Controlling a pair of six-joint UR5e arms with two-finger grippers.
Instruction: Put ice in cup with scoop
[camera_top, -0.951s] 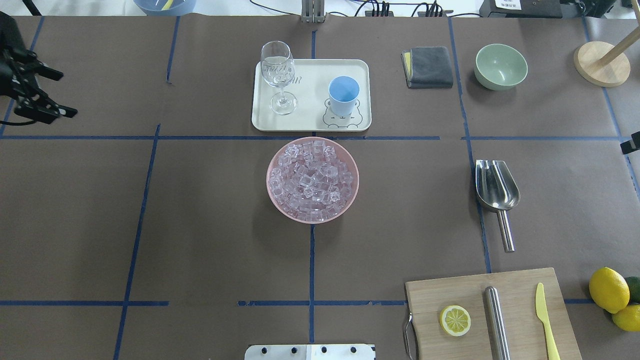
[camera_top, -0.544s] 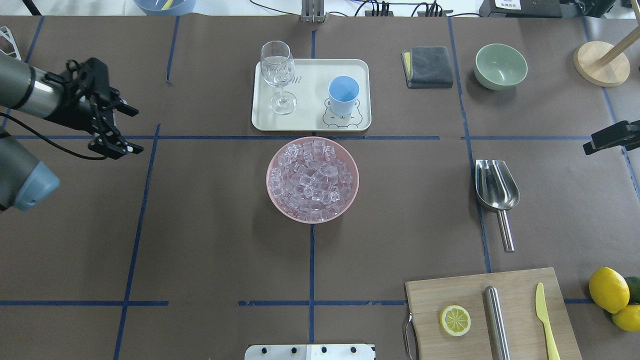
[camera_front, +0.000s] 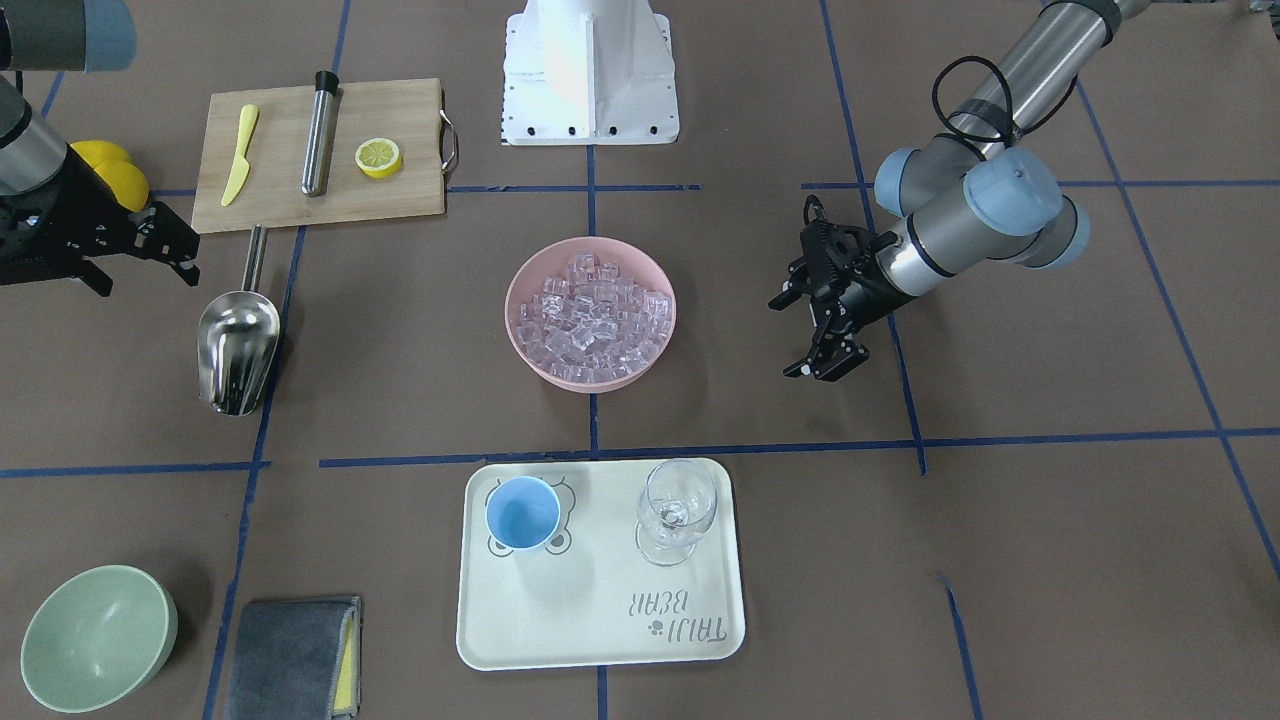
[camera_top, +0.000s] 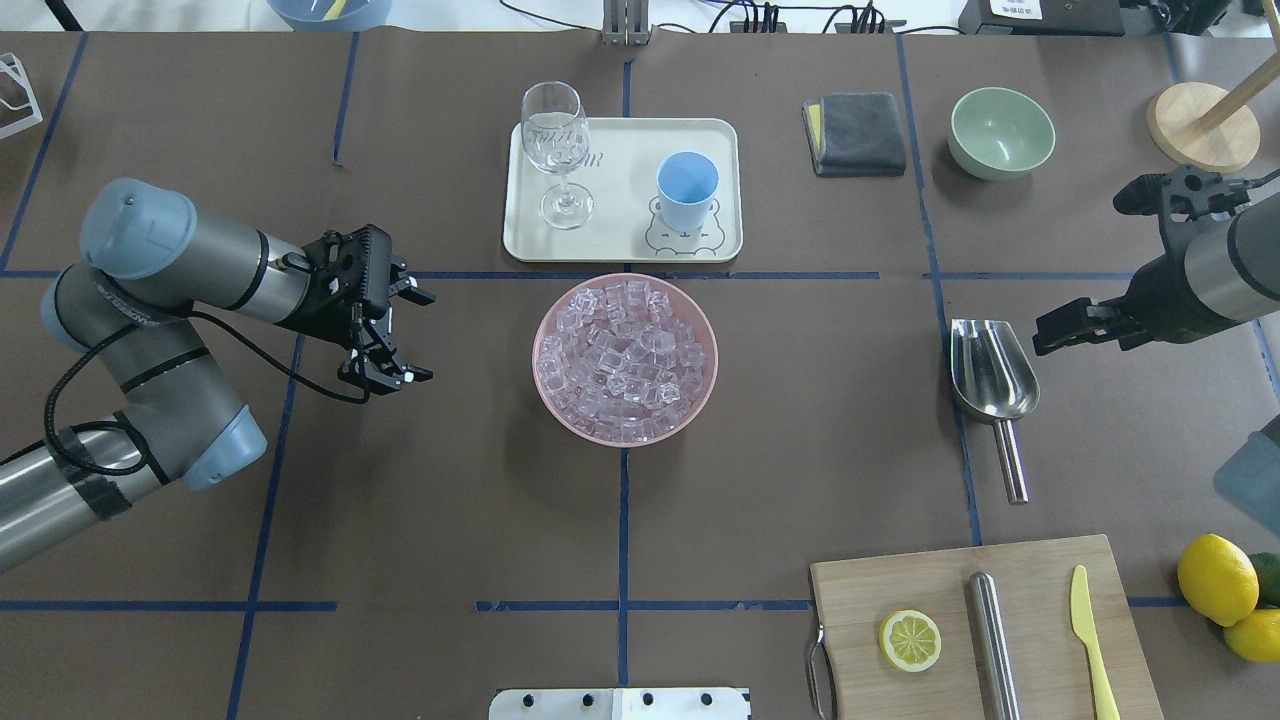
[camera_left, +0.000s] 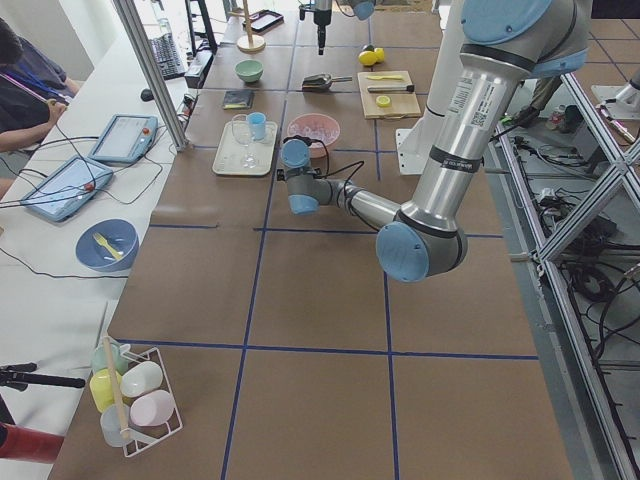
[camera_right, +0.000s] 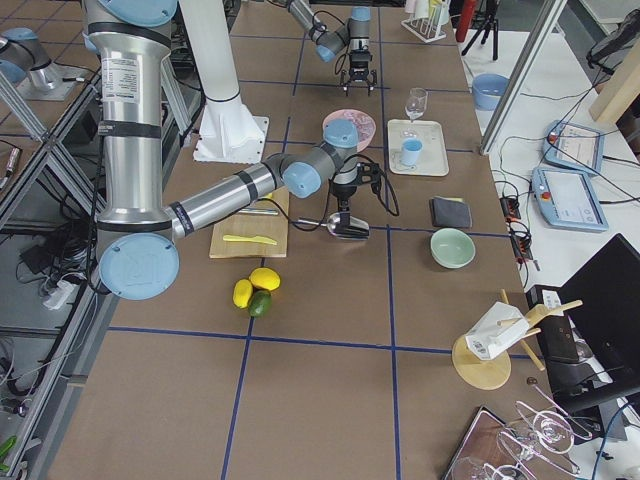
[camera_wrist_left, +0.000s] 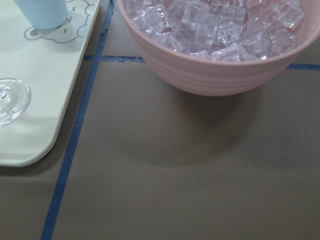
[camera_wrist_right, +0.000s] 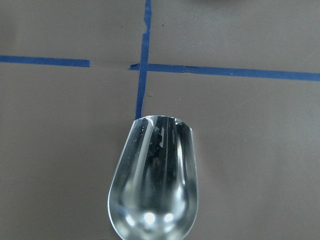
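Note:
The steel scoop (camera_top: 992, 375) lies on the table right of centre, trough away from me, handle (camera_top: 1012, 460) toward me; it is also in the right wrist view (camera_wrist_right: 155, 180). My right gripper (camera_top: 1042, 335) hovers just right of the trough, open and empty (camera_front: 190, 258). The ice (camera_top: 625, 355) fills a pink bowl (camera_top: 545, 395) at the centre. My left gripper (camera_top: 412, 336) is open and empty, left of that bowl. The light-blue cup (camera_top: 687, 190) stands upright on the cream tray (camera_top: 620, 235) behind the bowl.
A wine glass (camera_top: 555, 140) shares the tray. A grey cloth (camera_top: 855, 133), a green bowl (camera_top: 1001, 132) and a wooden stand (camera_top: 1203, 125) sit at the back right. A cutting board (camera_top: 1030, 570) with lemon half, steel cylinder and yellow knife lies near right, beside lemons (camera_top: 1217, 578).
Both arms have swung inward from the table's sides. The left gripper now sits near the pink bowl, and the right gripper has come up beside the scoop. No object moved.

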